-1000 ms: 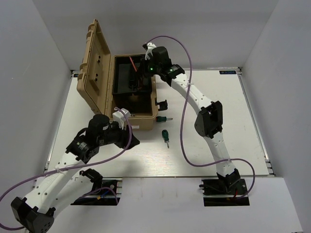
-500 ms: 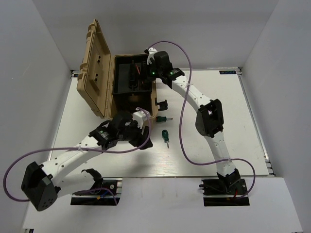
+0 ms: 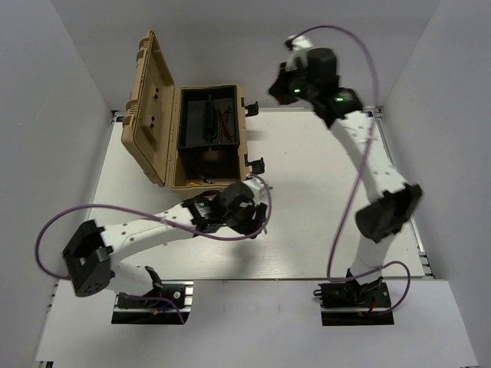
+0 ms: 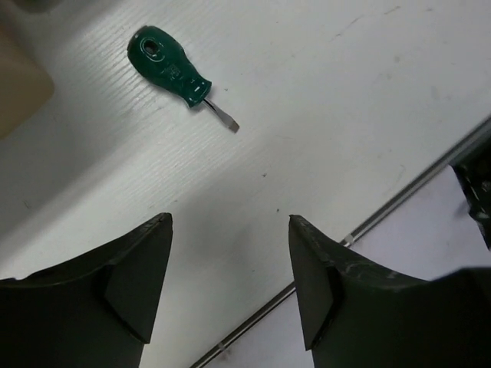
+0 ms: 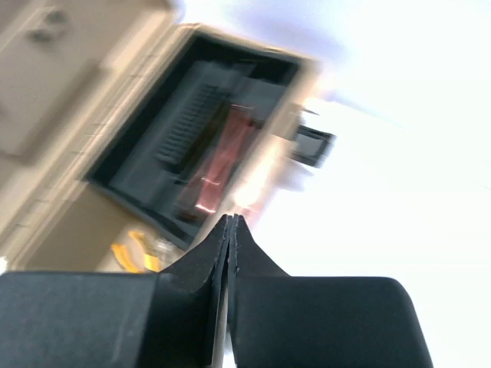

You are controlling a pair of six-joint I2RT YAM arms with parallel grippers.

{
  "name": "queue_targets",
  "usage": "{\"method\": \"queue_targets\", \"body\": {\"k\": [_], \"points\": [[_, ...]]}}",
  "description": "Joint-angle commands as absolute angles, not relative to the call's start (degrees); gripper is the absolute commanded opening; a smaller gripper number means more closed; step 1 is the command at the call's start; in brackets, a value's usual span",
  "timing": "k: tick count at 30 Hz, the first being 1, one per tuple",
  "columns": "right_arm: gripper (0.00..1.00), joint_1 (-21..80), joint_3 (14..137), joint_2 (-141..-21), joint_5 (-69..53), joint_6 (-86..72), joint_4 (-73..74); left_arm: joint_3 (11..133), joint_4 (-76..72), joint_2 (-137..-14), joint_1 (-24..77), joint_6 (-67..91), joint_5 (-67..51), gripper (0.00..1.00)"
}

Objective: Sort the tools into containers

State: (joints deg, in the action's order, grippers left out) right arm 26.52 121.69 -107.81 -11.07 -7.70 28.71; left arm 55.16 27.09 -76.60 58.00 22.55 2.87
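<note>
Toward the front edge of the table, the left hand is open near a green screwdriver. Over the back edge, the right hand is closed.

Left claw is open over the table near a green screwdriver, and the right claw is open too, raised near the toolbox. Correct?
No: the right claw is shut, with nothing held, as the right wrist view shows. The rest stands.
</note>
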Motion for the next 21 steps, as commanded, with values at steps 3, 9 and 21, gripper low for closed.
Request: {"method": "queue_targets", "body": {"k": [3, 9, 21], "points": [[0.00, 15.67, 107.62, -98.97, -1.84, -3.07, 43.66, 65.03, 34.62, -87.61, 64.94, 34.08, 19.14, 0.76], [0.19, 8.27, 79.34, -86.06, -14.39, -2.90, 38.62, 67.94, 35.50, -94.39, 66.18, 40.50, 27.84, 0.84], [0.35, 6.07, 59.42, -72.07, -25.05, -5.18, 31.21, 70.05, 28.31, -100.72, 66.18, 46.40, 31.11, 0.88]]}}
